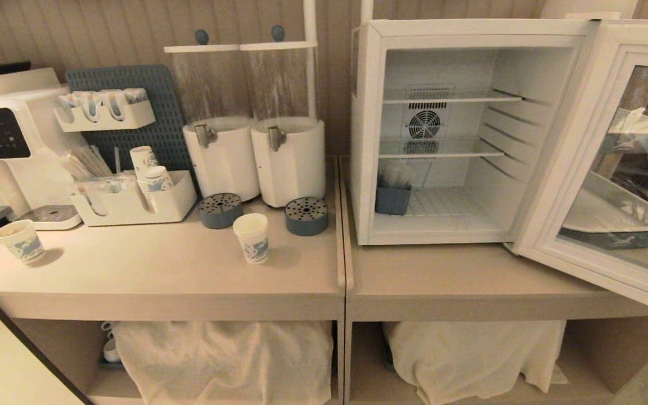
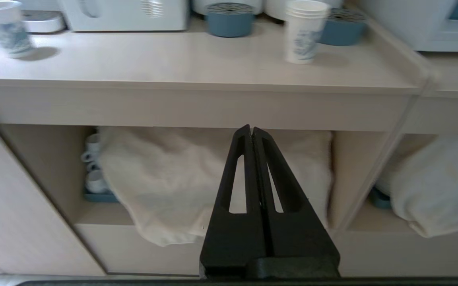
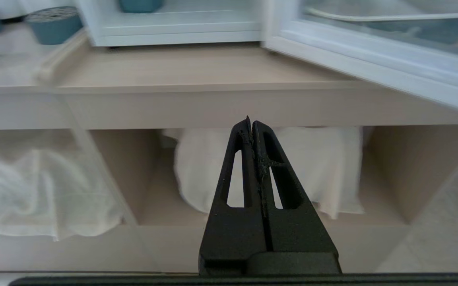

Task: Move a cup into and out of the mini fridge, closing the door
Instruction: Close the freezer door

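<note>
The cup (image 1: pixel 251 237) stands upright on the left counter in front of two white dispensers; the left wrist view shows it (image 2: pixel 303 33) up on the counter top. The mini fridge (image 1: pixel 368 140) sits on the right counter with its door (image 1: pixel 568 169) swung wide open to the right. Its bottom shelf is mostly bare. My left gripper (image 2: pixel 251 128) is shut and empty, held low in front of the open shelf below the left counter. My right gripper (image 3: pixel 250 121) is also shut and empty, low before the shelf under the fridge (image 3: pixel 173 33) and door (image 3: pixel 372 53). Neither gripper shows in the head view.
A shorter paper cup (image 1: pixel 21 241) stands at the far left. Nested cups (image 1: pixel 149 169) sit in a white organizer. Blue drip trays (image 1: pixel 306 215) lie before the dispensers (image 1: pixel 289 160). A blue holder (image 1: pixel 392 197) stands inside the fridge. A raised lip (image 1: pixel 341 225) divides the two counters; cloth bundles (image 1: pixel 223 360) fill the shelves below.
</note>
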You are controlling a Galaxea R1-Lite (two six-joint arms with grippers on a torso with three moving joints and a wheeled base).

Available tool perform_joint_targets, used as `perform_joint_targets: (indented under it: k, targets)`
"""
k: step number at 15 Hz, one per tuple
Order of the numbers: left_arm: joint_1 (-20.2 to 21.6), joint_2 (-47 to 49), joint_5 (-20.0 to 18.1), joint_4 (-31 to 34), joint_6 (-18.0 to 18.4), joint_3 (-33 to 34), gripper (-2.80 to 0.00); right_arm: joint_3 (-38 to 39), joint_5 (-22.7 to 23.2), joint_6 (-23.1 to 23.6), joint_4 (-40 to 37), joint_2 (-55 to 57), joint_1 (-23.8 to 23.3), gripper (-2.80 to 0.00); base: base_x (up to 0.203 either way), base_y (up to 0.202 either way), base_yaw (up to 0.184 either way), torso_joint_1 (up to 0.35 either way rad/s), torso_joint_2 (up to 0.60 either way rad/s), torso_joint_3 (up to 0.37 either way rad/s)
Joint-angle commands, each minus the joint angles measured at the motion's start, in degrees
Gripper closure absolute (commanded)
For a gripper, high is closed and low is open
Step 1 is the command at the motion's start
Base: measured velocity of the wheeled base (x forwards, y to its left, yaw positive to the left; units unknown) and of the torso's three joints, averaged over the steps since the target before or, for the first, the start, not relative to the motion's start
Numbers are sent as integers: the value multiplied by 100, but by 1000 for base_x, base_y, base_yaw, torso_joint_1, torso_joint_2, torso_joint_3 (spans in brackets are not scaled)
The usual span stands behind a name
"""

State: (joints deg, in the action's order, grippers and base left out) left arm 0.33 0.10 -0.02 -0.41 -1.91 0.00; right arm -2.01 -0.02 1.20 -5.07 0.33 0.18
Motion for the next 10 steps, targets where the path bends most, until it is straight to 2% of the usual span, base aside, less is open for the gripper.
perform_joint_targets:
  k: [1,10]
  targets:
    - [2,8,2,-2,-3,9,0,-1,2,3,-3,29,-1,0,0,-198,-6,4,1,2]
    - [2,8,2,-2,-10,9,0,-1,2,3,-3,37,-1,0,0,-193,-8,1,1,2]
